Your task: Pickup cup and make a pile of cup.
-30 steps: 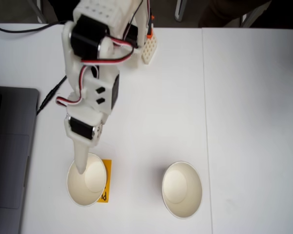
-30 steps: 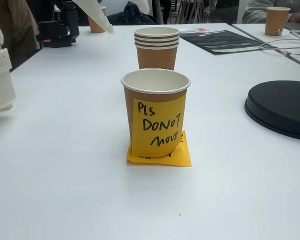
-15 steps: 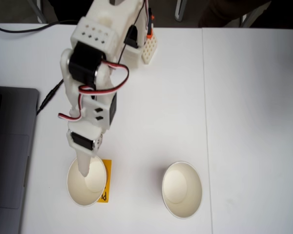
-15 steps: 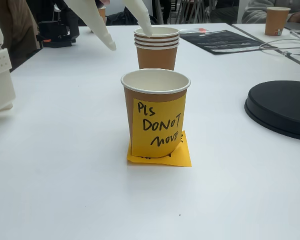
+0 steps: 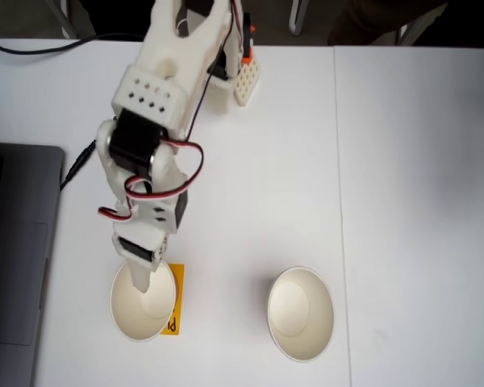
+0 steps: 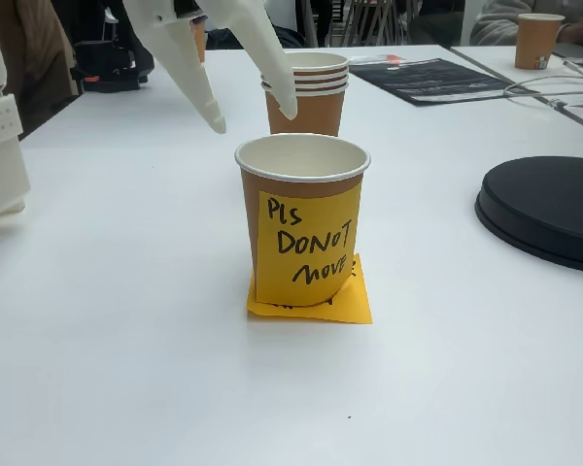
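In a fixed view from above, two white paper cups stand near the front edge. The left cup (image 5: 133,314) sits on an orange sticky note (image 5: 176,278), and the right cup (image 5: 301,313) tops a stack. My gripper (image 5: 139,282) hangs over the left cup's mouth, its tip inside the rim outline. In a fixed view from table height, the labelled cup (image 6: 301,223) carries a handwritten yellow note. My gripper (image 6: 253,116) is open just above and behind its rim, holding nothing. A stack of cups (image 6: 304,92) stands behind.
A grey laptop (image 5: 16,258) lies at the left with a cable (image 5: 81,161) beside it. A black round disc (image 6: 544,209) sits on the right. A dark sheet (image 6: 428,78) and another cup (image 6: 536,39) lie far back. A white block (image 6: 0,155) stands at the left.
The arm has lowered. The open fingers have come down from the top of the table-height view to just above the labelled cup's rim. The cups have not moved.
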`<state>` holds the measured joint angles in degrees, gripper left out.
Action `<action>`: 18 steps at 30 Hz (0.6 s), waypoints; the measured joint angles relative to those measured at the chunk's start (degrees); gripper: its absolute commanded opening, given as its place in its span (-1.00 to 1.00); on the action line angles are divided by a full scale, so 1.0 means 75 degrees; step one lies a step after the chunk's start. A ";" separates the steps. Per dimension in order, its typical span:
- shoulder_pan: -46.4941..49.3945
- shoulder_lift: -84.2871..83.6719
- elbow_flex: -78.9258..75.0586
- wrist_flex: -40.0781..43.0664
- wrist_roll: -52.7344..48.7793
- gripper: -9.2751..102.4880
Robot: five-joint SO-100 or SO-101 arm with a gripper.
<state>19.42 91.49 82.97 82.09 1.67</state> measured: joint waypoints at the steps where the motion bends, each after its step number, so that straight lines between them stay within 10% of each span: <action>1: 0.0059 -0.0129 -0.0129 0.0000 0.0000 -0.41; 18: 0.0305 -0.0855 -0.0949 0.0000 0.0000 -0.41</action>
<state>21.71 85.08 75.85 82.09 1.67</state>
